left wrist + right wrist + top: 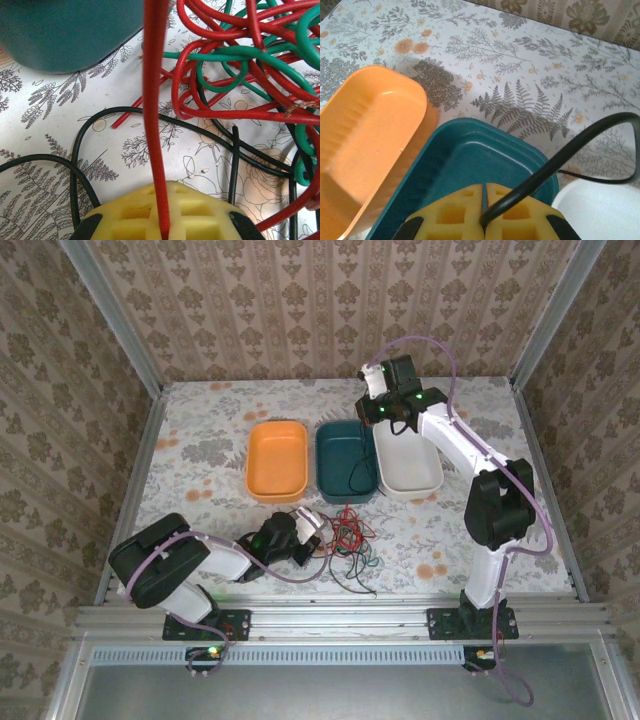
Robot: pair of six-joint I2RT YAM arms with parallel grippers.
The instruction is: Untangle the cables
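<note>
The cables [345,535] lie in a tangle of red, green and black wires on the flowered table, in front of the teal bin. My left gripper [308,530] sits low at the tangle's left side. In the left wrist view its yellow jaws [162,232] are shut on a red cable [152,125] that runs straight away from them, with a green cable [235,51] looped in the knot beyond. My right gripper [383,412] is raised at the back, above the bins. Its jaws [484,222] are shut on a black cable [560,157], which trails down [362,465] into the teal bin.
Three bins stand in a row at mid-table: orange [277,460], teal [340,455] and white [408,462]. The right wrist view looks down into the orange bin [365,140] and the teal bin [470,160]. Metal frame rails border the table.
</note>
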